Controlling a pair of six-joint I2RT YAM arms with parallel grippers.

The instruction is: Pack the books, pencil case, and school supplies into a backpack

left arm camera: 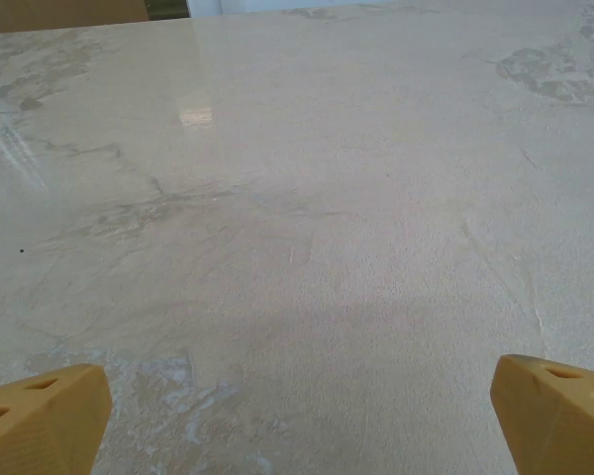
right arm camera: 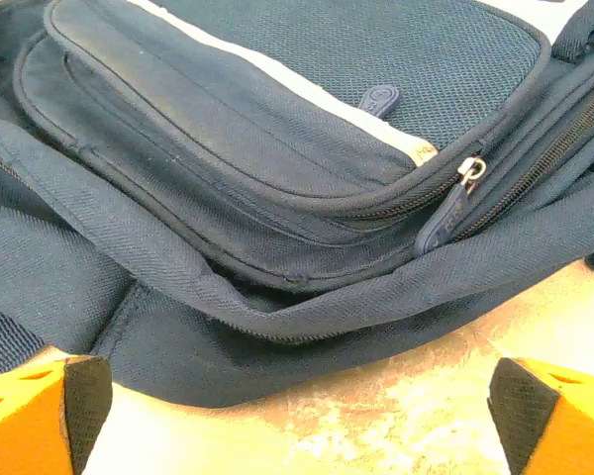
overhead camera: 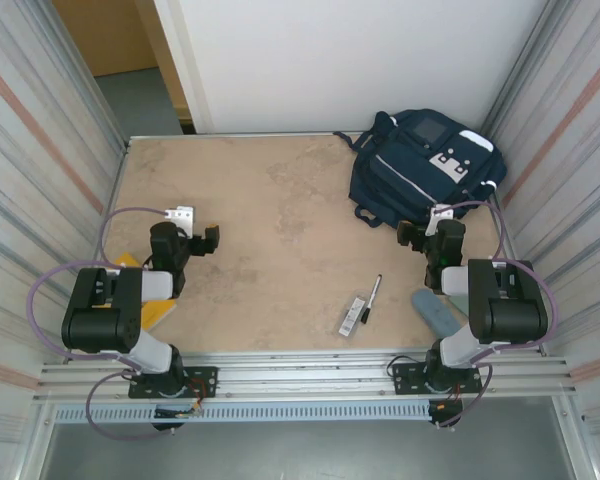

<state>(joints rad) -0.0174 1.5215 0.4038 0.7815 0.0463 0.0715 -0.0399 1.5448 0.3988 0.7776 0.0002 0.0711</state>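
Lying in the far right corner of the mottled beige table (overhead camera: 280, 200), the large navy-blue fabric backpack (overhead camera: 420, 165) shows a grey square panel and white-grey patches, with the wide-open right gripper (overhead camera: 427, 224) just beside its near side. Along the near edge lie a slim black pen (overhead camera: 374, 292), a flat white-and-black bar (overhead camera: 353, 314), a pale grey-blue pouch (overhead camera: 435, 312) and a thin yellow-orange book (overhead camera: 156, 316) beneath the left arm; the left gripper (overhead camera: 198, 228) hangs open over bare table. Ribbed metal walls (overhead camera: 40, 150) flank the table.
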